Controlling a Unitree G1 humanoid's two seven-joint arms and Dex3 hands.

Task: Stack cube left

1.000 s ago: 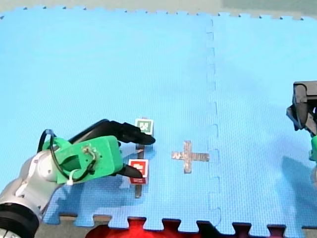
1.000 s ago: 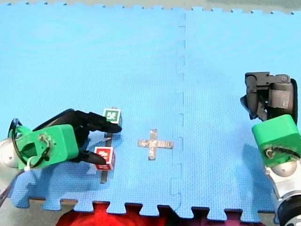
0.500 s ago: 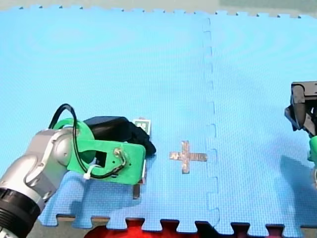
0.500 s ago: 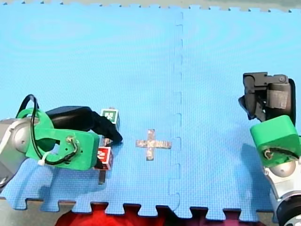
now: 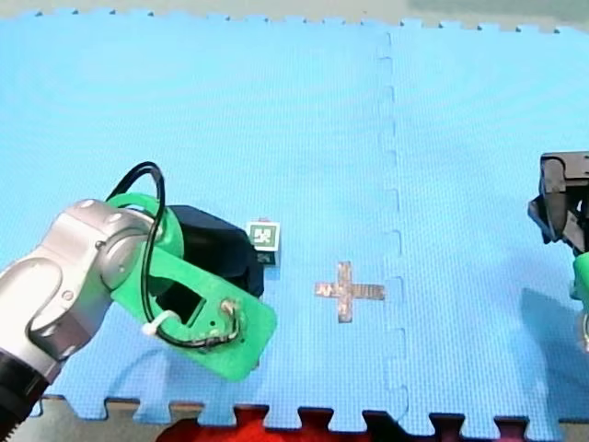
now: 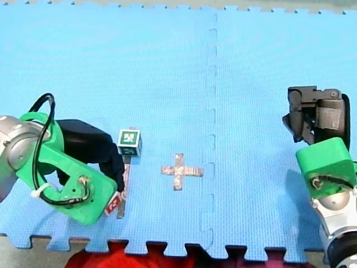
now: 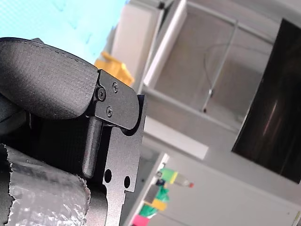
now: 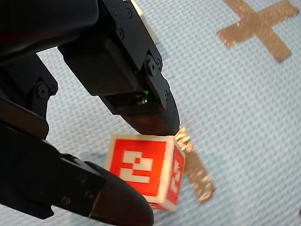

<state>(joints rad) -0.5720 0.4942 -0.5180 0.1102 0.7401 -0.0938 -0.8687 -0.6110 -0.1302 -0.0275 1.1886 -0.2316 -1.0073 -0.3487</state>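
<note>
A red cube [image 8: 143, 169] with a white pattern sits on the blue foam mat [image 5: 276, 110], partly over a strip of silver tape. My left hand [image 8: 141, 162] has black fingers [image 8: 141, 103] pressed to opposite sides of it. In the head views the green wrist housing [image 5: 207, 313] hides most of this cube; one red corner [image 6: 113, 204] peeks out. A green cube [image 5: 264, 237] stands just beyond the left hand, near its black fingers. My right hand [image 6: 311, 114] is at the mat's right edge, far from both cubes, holding nothing.
A silver tape cross [image 5: 350, 291] lies right of the cubes, near the mat seam [image 5: 396, 184]. A tape strip [image 6: 124, 181] runs below the green cube. The mat's toothed front edge [image 5: 322, 419] is close to the left arm.
My left wrist has rolled over and risen a little over the red cube, so its green housing covers the cube. The green cube and my right hand have stayed put.
</note>
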